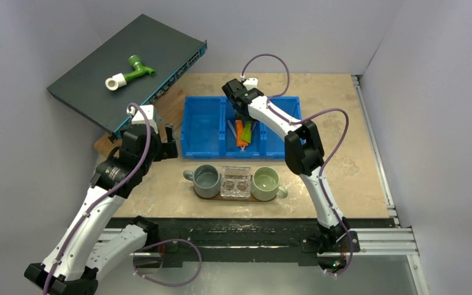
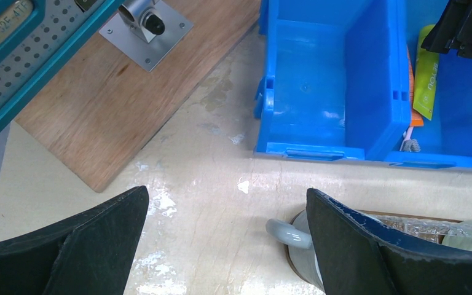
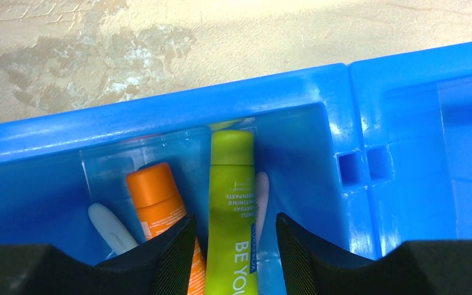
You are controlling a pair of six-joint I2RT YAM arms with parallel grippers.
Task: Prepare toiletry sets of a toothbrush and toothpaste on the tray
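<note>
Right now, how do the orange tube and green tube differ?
The green tube lies between the fingers of the closing right tool; the orange tube lies outside the gap, partly hidden by one finger. The green tube's cap reaches nearer the bin wall than the orange tube's. Both lie side by side in the middle compartment of the blue bin.

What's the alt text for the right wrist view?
The right gripper, closing, straddles a lime-green tube lying in a blue bin compartment. An orange tube and a pale toothbrush lie beside it, with the beige table beyond.
</note>
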